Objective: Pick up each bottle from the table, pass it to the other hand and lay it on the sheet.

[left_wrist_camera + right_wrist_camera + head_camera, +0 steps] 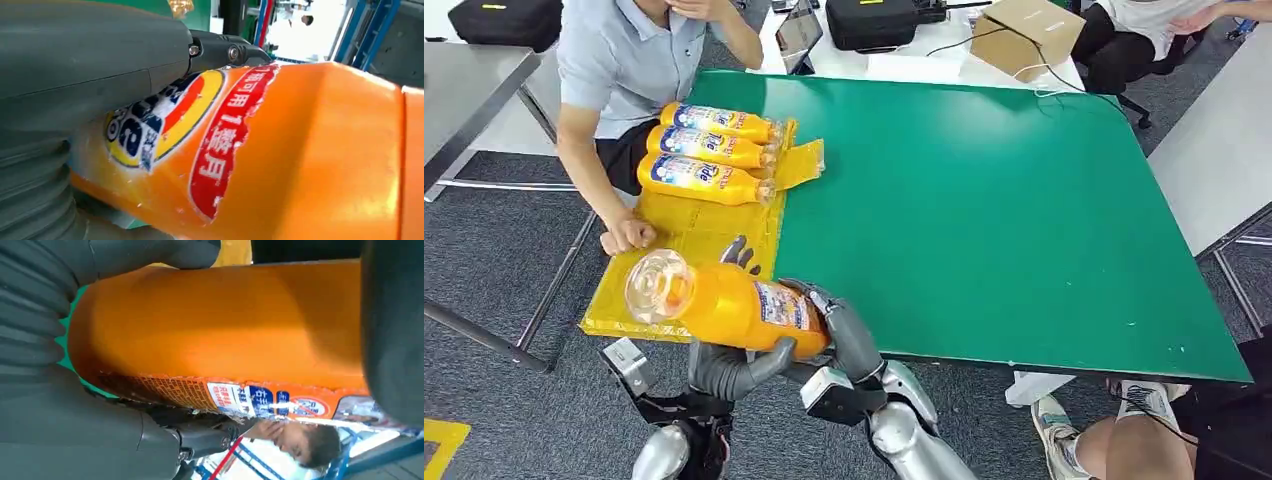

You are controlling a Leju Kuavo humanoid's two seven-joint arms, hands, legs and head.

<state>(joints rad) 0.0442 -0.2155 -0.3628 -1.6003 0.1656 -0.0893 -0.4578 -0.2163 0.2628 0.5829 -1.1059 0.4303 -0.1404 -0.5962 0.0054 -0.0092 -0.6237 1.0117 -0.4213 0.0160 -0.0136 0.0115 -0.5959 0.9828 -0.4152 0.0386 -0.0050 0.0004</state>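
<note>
bottle [724,303]: rigid, smooth, likely heavy; gripping mid-body advised | left hand [729,365] cradling it underneath | right hand [844,335] clasping its labelled end

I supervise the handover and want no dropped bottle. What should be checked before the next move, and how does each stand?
1. Left hand wrapped around the held bottle: ok.
2. Right hand also on it: ok.
3. Which hand bears the weight: cannot tell.
4. Free space on the yellow sheet below the three laid bottles: ok.
5. Person's hand rests on the sheet: not ok.
</note>
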